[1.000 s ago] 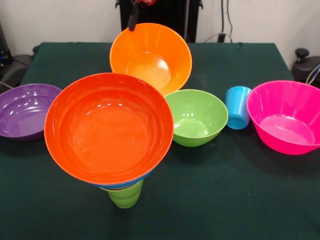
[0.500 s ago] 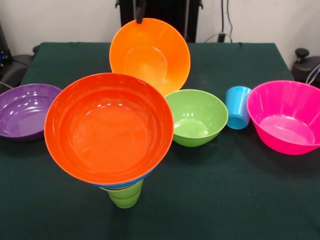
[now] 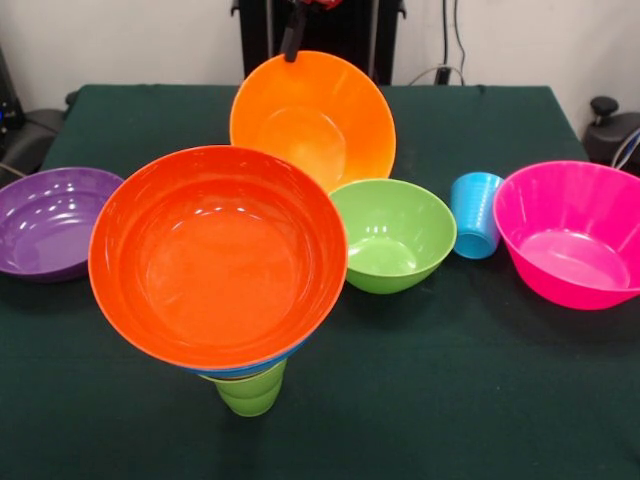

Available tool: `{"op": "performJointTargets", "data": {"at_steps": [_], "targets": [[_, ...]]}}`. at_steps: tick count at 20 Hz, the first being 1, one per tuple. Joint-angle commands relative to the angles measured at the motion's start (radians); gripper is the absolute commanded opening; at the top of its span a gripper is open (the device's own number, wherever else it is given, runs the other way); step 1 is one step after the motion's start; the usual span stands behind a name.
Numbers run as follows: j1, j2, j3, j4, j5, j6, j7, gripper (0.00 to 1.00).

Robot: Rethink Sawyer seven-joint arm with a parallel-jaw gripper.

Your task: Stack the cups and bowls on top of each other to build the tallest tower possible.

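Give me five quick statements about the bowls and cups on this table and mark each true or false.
1. The glossy yellow-orange plastic bowl hangs tilted from the gripper. True.
2. The small light blue plastic cup stands inside the pink plastic bowl. False: it stands on the cloth between the lime green plastic bowl and the pink one.
3. The big red-orange plastic bowl tops a stack with a lime green cup at the bottom. True.
4. The purple plastic bowl is upside down. False: it sits open side up.
5. The lime green bowl holds another bowl. False: it is empty.
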Motion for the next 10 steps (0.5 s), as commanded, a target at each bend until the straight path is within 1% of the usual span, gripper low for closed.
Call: {"op": "performJointTargets", "data": {"at_steps": [1,6,10], "targets": [[0.036,0.141,0.065,-0.113,0.059,-0.036,0.042,0.00],[0.027,0.157,0.059,-0.103,0.033,-0.076,0.051,0.00],[0.003,0.158,0.058,-0.091,0.001,-0.090,0.046,0.00]]}}
